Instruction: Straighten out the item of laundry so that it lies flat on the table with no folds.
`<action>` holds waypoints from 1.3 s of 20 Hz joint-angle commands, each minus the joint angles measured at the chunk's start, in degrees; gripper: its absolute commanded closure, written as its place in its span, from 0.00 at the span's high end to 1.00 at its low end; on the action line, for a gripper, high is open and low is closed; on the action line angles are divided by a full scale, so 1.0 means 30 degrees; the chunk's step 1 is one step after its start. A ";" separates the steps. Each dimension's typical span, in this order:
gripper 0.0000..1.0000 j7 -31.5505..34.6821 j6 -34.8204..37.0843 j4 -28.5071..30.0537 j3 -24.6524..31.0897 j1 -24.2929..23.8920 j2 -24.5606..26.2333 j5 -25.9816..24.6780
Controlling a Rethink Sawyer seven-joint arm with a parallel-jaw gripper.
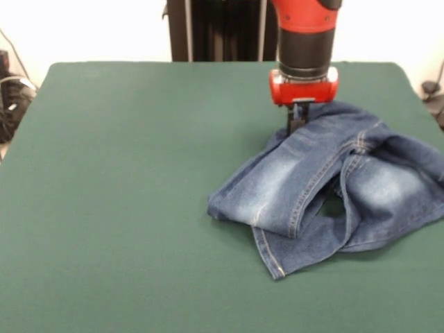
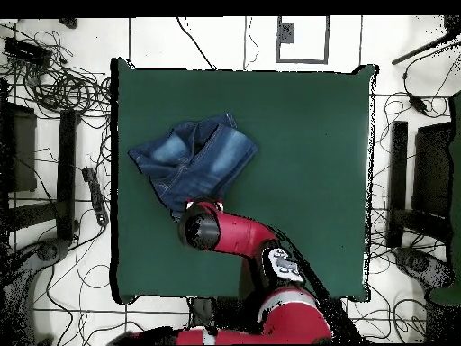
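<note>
Bare green table (image 1: 104,208) fills the front; your jeans (image 1: 333,194) sit bunched toward one side, legs crossed and folded over each other, one hem poking toward the camera. Nowhere near flat. Your gripper (image 1: 296,123) is down at the jeans' far edge, by the waist end, likely placed there to pinch and drag that edge out. Fingers are closed on the denim. No containers anywhere.

jeans (image 1: 333,187) on table (image 1: 125,208), under gripper (image 1: 297,125)
</note>
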 commanded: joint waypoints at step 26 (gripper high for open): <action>0.00 -0.1059 2.6530 -1.2898 0.1383 -0.0108 -0.3110 -0.3646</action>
